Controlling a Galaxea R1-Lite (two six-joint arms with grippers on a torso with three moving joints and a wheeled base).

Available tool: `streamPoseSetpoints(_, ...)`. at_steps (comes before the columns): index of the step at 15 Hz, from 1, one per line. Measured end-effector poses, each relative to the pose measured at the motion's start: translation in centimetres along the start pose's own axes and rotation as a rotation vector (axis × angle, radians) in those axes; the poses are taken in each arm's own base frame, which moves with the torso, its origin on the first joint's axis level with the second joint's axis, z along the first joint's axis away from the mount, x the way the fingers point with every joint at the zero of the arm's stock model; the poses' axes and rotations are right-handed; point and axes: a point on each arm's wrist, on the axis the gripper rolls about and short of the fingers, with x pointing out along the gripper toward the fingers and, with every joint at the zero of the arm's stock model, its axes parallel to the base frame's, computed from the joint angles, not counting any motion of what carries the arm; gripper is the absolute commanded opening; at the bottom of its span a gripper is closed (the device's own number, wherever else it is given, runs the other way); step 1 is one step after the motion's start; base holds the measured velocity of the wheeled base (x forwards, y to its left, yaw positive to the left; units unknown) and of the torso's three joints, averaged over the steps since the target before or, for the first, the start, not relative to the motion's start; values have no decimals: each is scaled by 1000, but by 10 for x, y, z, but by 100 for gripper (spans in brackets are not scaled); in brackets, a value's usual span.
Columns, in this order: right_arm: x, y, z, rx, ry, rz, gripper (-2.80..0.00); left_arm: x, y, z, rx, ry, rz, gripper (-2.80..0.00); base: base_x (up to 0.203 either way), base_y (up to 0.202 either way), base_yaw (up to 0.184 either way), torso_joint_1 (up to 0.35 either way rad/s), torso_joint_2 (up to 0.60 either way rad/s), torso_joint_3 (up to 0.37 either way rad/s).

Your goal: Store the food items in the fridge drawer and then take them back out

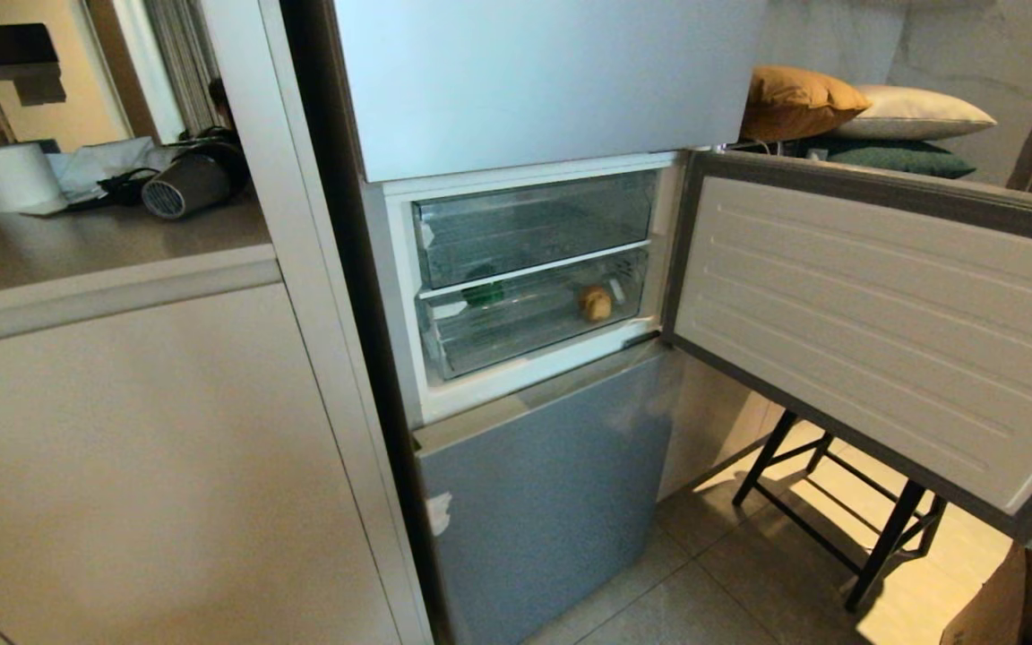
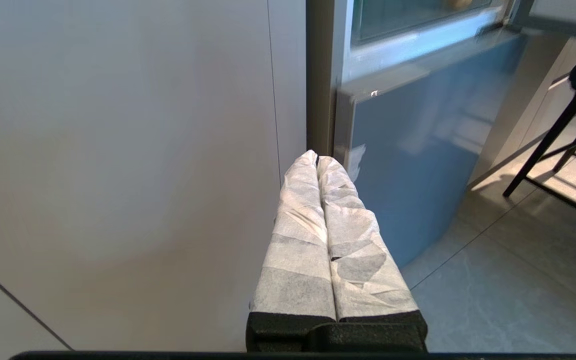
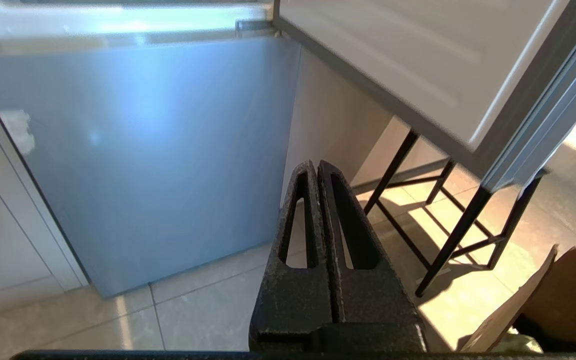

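- The fridge (image 1: 534, 269) stands with its middle door (image 1: 883, 331) swung wide; the compartment behind it shows two clear bins, one above the other.
- The fridge drawer (image 1: 529, 318), the lower bin, is pushed in, and both food items lie inside it.
- The green bell pepper (image 1: 484, 292) sits toward the drawer's end farthest from the door hinge, partly hidden by the bar between the bins.
- The potato-like lump (image 1: 596, 303) lies near the drawer's hinge end, well apart from the pepper.
- The left pincer (image 2: 316, 161), its fingers wrapped in white tape, is pressed together and holds nothing; it hangs low, before the seam between the beige cabinet (image 2: 118, 175) and the fridge's blue-grey bottom door (image 2: 418, 165).
- The right pincer (image 3: 316, 167) is likewise pressed together and empty, in front of that bottom door near the floor, with a black-legged stool (image 3: 448, 230) just beyond it under the open door.
- On the worktop (image 1: 77, 246) beside the fridge lie a paper roll (image 1: 16, 177) and a hair dryer (image 1: 189, 184).
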Motion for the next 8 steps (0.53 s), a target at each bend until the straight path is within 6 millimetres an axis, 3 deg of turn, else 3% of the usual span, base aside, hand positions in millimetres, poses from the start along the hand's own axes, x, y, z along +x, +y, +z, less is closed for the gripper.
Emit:
streamPoseSetpoints(5, 0, 0, 0, 1, 2, -1, -280, 0, 0, 0, 0, 0, 0, -280, 0, 0, 0, -182, 538, 350)
streamPoseSetpoints(8, 0, 0, 0, 4, 3, -3, -280, 0, 0, 0, -7, 1, 0, -280, 0, 0, 0, -83, 264, 180)
